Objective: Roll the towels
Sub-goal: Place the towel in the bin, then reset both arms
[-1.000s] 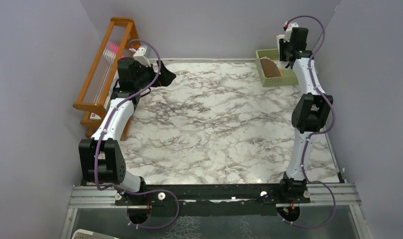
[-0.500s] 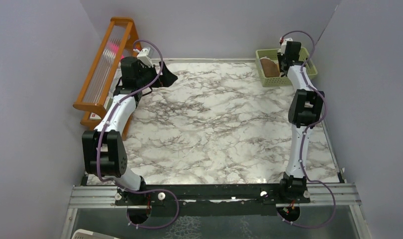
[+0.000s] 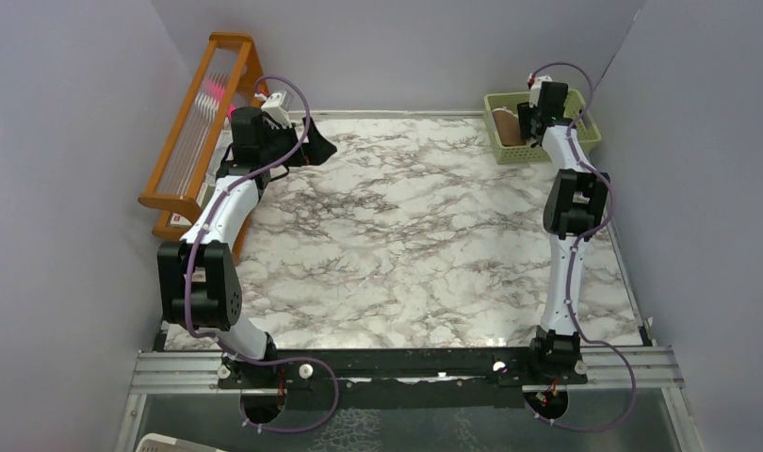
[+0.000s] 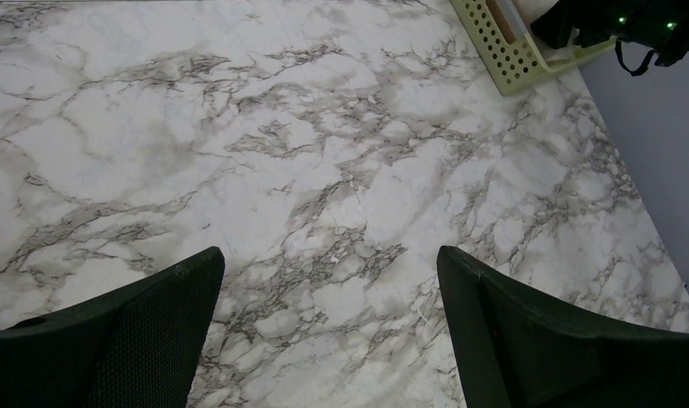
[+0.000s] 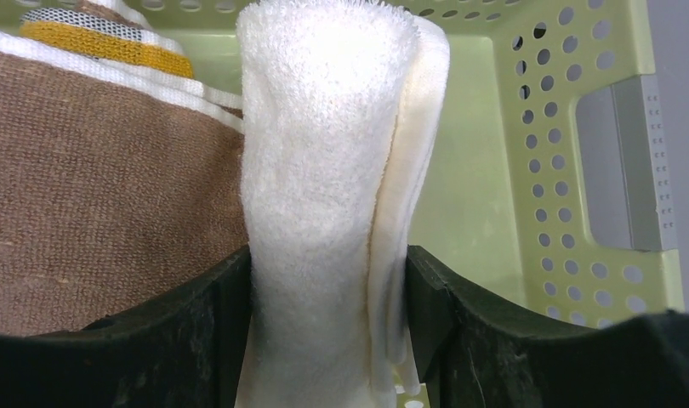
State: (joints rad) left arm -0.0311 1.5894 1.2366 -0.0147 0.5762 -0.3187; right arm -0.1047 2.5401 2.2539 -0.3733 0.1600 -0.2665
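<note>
Up in the far right corner on the overhead, the right gripper [image 3: 526, 117] is down in the green basket [image 3: 585, 134] beside the brown towel [image 3: 508, 128], left gripper [image 3: 316, 147] off over the marble table [image 3: 406, 235]. Left wrist cam: jaws spread wide, nothing in them. Right wrist cam: cream towel [image 5: 324, 170] upright between both fingers [image 5: 196, 323], touching them, can't tell if pinched or released, so backing out could snag it and unroll it.

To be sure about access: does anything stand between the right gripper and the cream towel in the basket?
Nothing visible does. The cream towel stands upright between the right gripper's fingers. The brown towel lies against its left side, and the basket wall is apart on the right.
</note>
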